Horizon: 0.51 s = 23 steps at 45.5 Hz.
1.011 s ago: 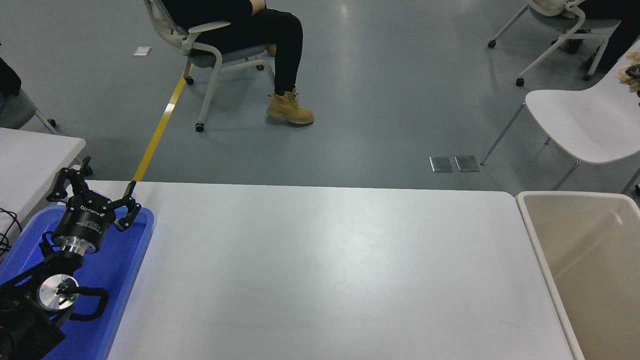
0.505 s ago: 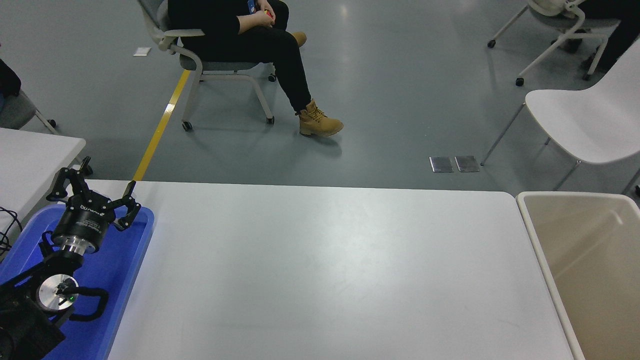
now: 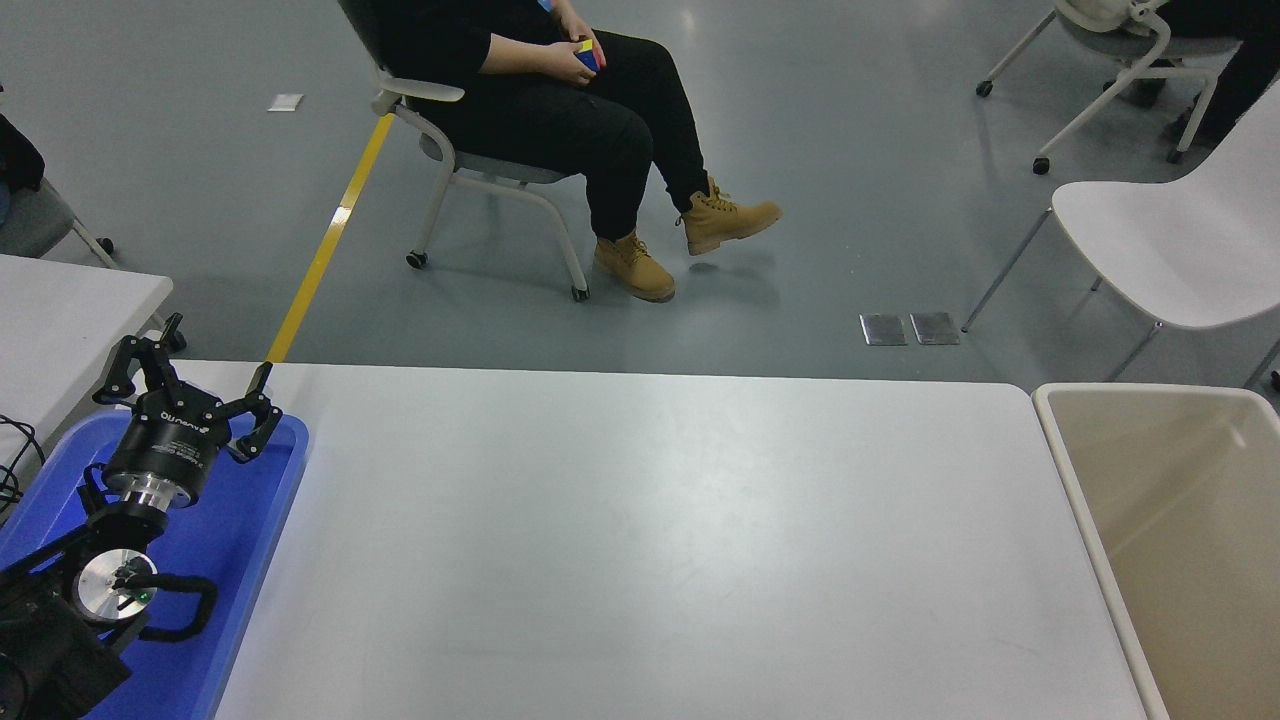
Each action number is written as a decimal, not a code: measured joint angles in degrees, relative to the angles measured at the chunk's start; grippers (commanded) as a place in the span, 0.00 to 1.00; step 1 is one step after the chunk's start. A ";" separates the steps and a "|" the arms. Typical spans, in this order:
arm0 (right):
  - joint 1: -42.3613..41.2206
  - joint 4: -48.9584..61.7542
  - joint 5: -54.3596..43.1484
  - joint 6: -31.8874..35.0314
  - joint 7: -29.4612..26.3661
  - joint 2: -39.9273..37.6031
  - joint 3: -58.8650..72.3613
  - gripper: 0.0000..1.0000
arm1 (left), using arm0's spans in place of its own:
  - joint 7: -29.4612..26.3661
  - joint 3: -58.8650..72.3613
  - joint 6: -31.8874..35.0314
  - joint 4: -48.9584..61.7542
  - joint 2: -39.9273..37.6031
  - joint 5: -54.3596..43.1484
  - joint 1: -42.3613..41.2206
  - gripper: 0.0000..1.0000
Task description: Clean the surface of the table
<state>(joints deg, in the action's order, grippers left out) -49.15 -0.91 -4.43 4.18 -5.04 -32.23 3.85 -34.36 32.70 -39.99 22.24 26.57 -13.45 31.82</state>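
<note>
- Worktop (image 3: 640,540): a wide matte white surface with rounded corners, filling the lower middle of the view from the near edge to a far edge that borders the grey floor (image 3: 800,150).
- Left end effector (image 3: 190,385): black, at the lower left, held above the far end of the tray; its fingers (image 3: 262,425) are spread wide and grip nothing.
- Left arm (image 3: 110,540): comes in from the bottom left corner and points away from the camera; a round silver joint cap with a small green light shows on it.
- Right arm: outside the view.
- Tray (image 3: 275,520): blue plastic, lying on the left end of the worktop, partly covered by the arm.
- Bin (image 3: 1180,520): a beige container with a pale rim, just beside the right end of the worktop and cut by the picture's right edge.
- Small table (image 3: 60,320): only a white corner shows at the left edge, beyond the tray.
- Person (image 3: 560,90): seated on a wheeled chair (image 3: 480,180) well beyond the far edge, in black clothing and tan boots, holding a small multicoloured cube (image 3: 586,54) in the hands.
- Yellow line (image 3: 330,235): a strip on the floor running from near the chair toward the far left corner of the worktop.
- White chair (image 3: 1170,240): at the right, beyond the bin.
- Floor plates (image 3: 908,328): two metal plates set side by side.
</note>
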 measured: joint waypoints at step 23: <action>9.06 -0.08 -0.37 -0.21 0.09 7.72 0.72 0.00 | 0.00 0.00 0.00 0.00 0.03 0.00 0.00 1.00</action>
<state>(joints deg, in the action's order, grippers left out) -40.09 -0.99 -4.79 3.97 -4.95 -24.51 4.57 -34.36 32.69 -39.99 22.24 26.60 -13.45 31.81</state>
